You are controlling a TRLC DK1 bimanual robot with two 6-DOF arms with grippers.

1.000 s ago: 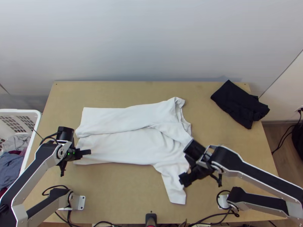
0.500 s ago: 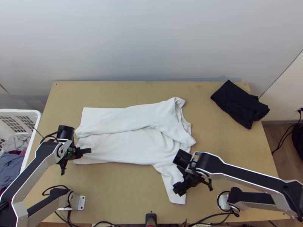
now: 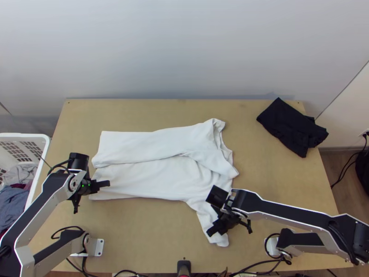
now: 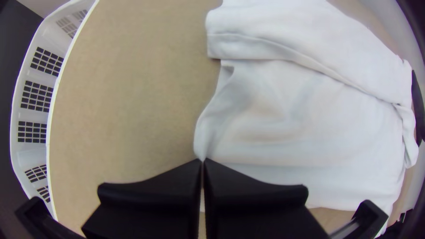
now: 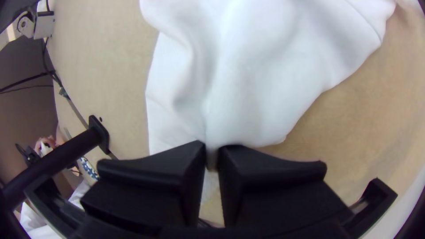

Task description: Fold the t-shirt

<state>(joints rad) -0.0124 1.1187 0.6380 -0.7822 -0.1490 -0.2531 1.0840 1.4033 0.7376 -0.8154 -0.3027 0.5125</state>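
Fingers, right gripper (image 5: 212,156): clamped on a gathered pinch of the sleeve (image 3: 206,219), near its end.
Fingers, left gripper (image 4: 202,162): pressed together, with a small pinch of the hem (image 4: 204,132) between the tips, near its near-side corner.
T-shirt (image 3: 147,177): spread on the table (image 3: 147,240) between the two grippers; far-side strip (image 3: 138,145) folded lengthwise over the body, near-side sleeve pointing toward the table's near edge.
Step in hand (judged): folding the near side, sleeve included, over the body.
Lift: raise both pinches together, just enough for the near side to clear the table; keep the cloth lightly taut between them.
Carry: move both evenly toward the far side; keep the fold line straight and parallel to the far-side strip.
Set down: lay the sleeve flat on the body, then release both pinches at low height.
Caution: the hem pinch is small and may slip under a hard pull; uneven travel would skew the fold and bunch the sleeve.
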